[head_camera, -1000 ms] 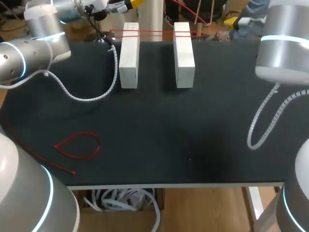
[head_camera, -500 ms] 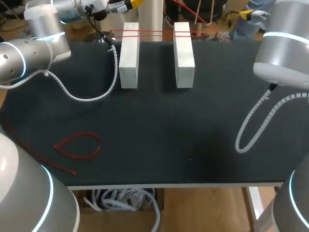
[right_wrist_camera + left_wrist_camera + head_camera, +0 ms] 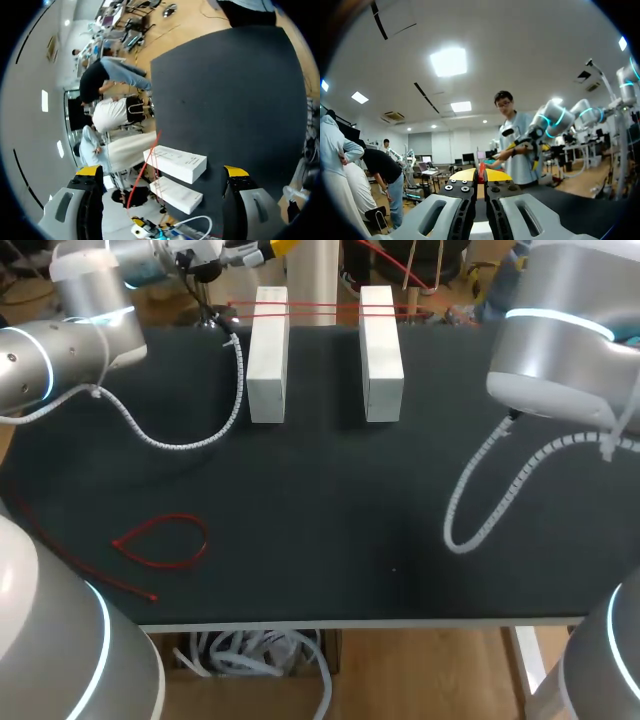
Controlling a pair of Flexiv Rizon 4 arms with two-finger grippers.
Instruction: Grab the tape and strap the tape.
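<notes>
I can read no text, number or sign anywhere on my table from here. In the right wrist view the two white blocks (image 3: 176,162) carry a few faint lines of small print on their broad faces. The print is too small for me to make out a single letter.

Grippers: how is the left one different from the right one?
The left gripper is pinched shut on the red tape; the right gripper is wide open and holds nothing. The right gripper points at the two white blocks on the table; no blocks show ahead of the left gripper. Both have yellow tips.
</notes>
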